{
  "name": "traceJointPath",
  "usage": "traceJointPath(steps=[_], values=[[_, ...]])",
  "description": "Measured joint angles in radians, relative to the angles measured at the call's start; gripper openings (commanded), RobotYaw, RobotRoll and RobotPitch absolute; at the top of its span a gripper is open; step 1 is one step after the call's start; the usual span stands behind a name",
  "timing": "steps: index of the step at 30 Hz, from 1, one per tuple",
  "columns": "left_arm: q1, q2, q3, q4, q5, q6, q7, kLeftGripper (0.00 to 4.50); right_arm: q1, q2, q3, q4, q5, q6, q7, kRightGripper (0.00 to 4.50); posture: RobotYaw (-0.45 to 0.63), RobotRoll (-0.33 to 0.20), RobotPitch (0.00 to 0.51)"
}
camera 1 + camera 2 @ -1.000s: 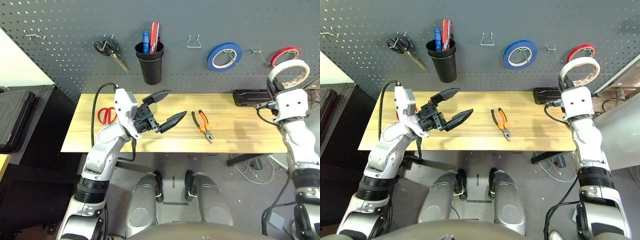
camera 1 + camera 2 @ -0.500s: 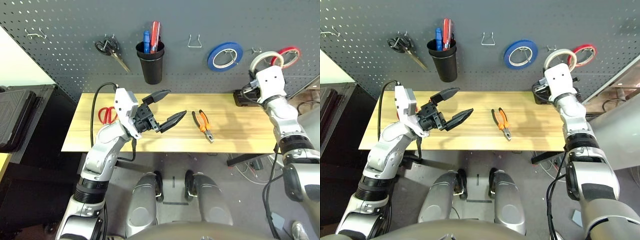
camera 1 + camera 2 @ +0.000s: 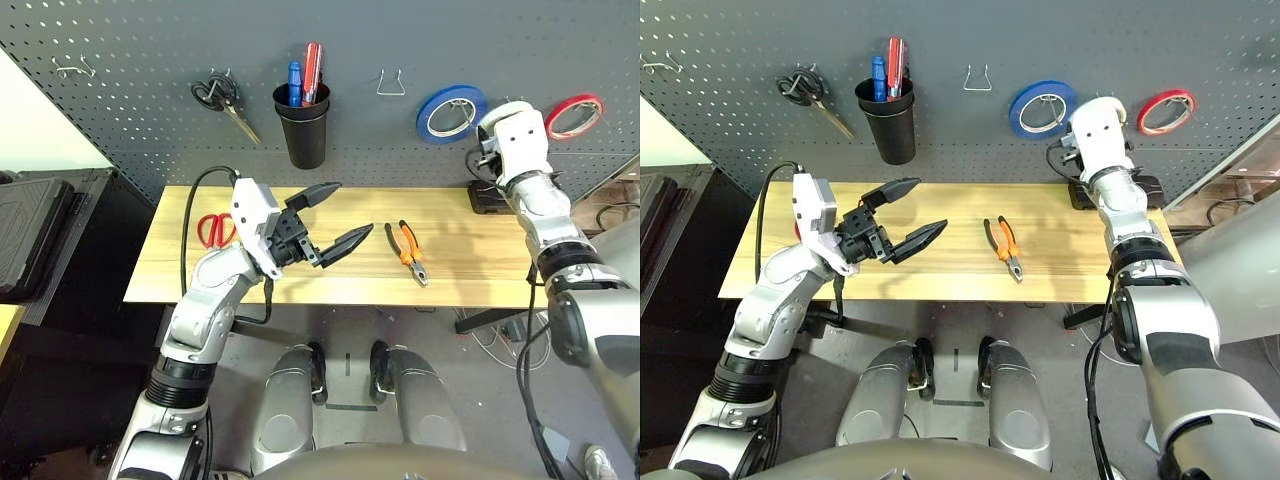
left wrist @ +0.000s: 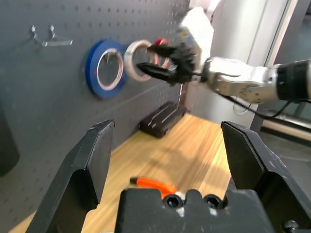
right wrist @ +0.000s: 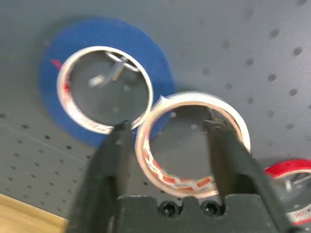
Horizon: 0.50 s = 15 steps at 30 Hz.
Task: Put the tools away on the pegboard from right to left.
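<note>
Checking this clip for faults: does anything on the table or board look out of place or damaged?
Nothing looks damaged or spilled. The orange-and-black-handled pliers and red-handled scissors lie flat on the wooden table, awaiting hanging.

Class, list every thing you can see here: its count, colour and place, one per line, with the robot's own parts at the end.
pegboard: one, dark grey, behind the table.
table: one, light wood.
white tape roll: one, on the board between the blue and red rolls.
blue tape roll: one, hung on a hook.
red tape roll: one, hung far right.
pliers: one, orange and black, on the table.
red scissors: one, table's left end.
black scissors: one, hung on the board.
cup holder: one, black, holding blue and red tools.
black box: one, table's right rear.
left claw: open, over the table.
right claw: opening at the white roll.
</note>
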Motion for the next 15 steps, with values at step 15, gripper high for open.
traceJointPath(steps=[15], values=[[0.015, 0.171, -0.090, 0.105, 0.223, -0.028, -0.043, 4.50, 0.467, 0.010, -0.015, -0.713, 0.177, 0.584, 0.146, 4.47, 0.08, 0.000, 0.239]])
